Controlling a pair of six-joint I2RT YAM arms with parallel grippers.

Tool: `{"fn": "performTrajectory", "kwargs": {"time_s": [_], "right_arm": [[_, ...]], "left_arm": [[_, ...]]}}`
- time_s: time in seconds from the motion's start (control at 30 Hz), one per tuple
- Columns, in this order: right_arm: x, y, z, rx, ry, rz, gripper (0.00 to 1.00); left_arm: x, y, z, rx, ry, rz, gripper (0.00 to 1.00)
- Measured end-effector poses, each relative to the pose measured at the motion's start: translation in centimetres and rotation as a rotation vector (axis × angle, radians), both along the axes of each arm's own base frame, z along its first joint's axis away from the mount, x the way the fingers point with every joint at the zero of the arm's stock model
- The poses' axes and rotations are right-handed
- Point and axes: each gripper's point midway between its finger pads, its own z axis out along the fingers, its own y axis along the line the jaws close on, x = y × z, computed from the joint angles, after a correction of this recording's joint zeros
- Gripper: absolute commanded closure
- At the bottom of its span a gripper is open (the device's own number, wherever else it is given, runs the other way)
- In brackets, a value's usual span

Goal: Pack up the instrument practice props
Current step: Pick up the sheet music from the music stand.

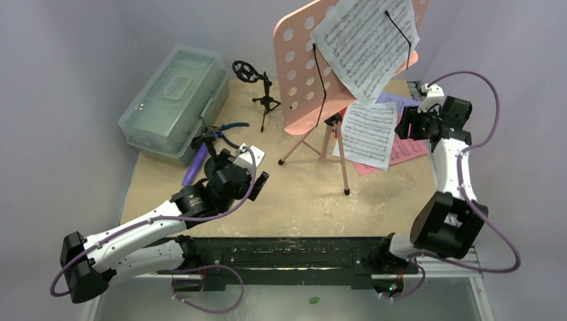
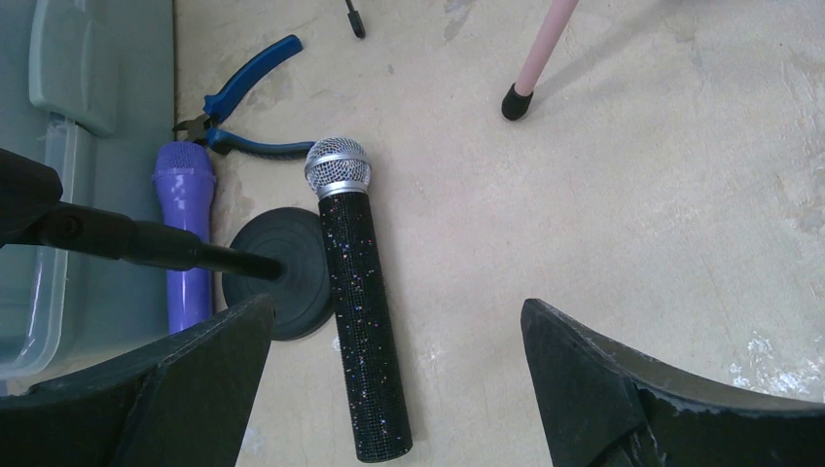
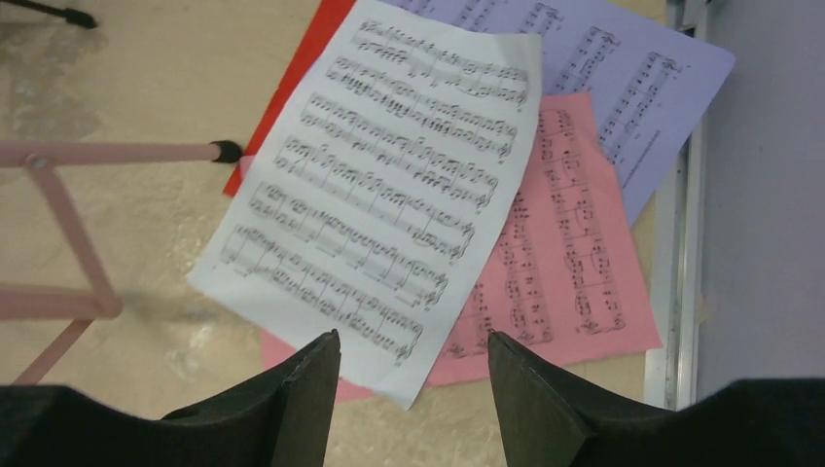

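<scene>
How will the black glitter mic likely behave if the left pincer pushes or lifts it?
The black mic is a round cylinder lying flat, so a sideways push would probably roll it. Its glittery body looks rough, so it is likely grippy. Gripped near the tail, its head end may dip.

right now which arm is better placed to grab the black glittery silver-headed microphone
Left: the left gripper, open, hangs over the black glittery microphone. The right gripper sits at the other side, above the white sheet-music page.
</scene>
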Motion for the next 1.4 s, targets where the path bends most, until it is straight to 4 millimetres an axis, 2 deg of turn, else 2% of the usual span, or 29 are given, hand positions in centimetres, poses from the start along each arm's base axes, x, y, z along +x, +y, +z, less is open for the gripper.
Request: {"fn": "performTrajectory", "kwargs": {"time_s": [0.23, 0.33, 0.47, 0.63, 0.77, 0.9, 1.0, 1.2, 1.4], "right_arm": [[-5.9, 3.3, 4.0, -0.024, -0.126, 0.117, 0.32], [-8.5, 5.4, 6.5, -0.055, -0.212, 0.204, 0.23], [-11.4, 8.0, 9.3, -0.109, -0.315, 0.327, 0.05], [-14.1, 11.3, 11.4, -0.094, -0.385, 0.493, 0.01], [-14.7, 13.6, 13.2, 0.021, -0.402, 0.609, 0.01], [-14.8, 15.3, 13.6, 0.211, -0.368, 0.684, 0.01], [-14.4, 16.1, 14.0, 0.364, -0.33, 0.685, 0.01], [-14.2, 17.5, 16.1, 0.616, -0.329, 0.624, 0.01], [-14.0, 19.3, 20.0, 0.798, -0.349, 0.63, 0.01]], "left_arm": [[-0.1, 0.0, 0.3, -0.01, -0.006, -0.001, 0.03], [-0.1, 0.1, 0.4, -0.016, -0.009, -0.002, 0.03], [-0.1, 0.0, 0.5, -0.017, -0.009, -0.004, 0.03], [-0.1, 0.0, 0.4, -0.019, -0.007, -0.006, 0.03], [-0.1, 0.0, 0.4, -0.019, -0.007, -0.006, 0.03], [-0.1, 0.0, 0.4, -0.019, -0.007, -0.006, 0.03], [-0.1, 0.0, 0.4, -0.018, -0.007, -0.006, 0.03], [-0.1, 0.0, 0.4, -0.017, -0.006, -0.005, 0.03], [-0.1, 0.0, 0.3, -0.015, -0.005, -0.004, 0.03]]}}
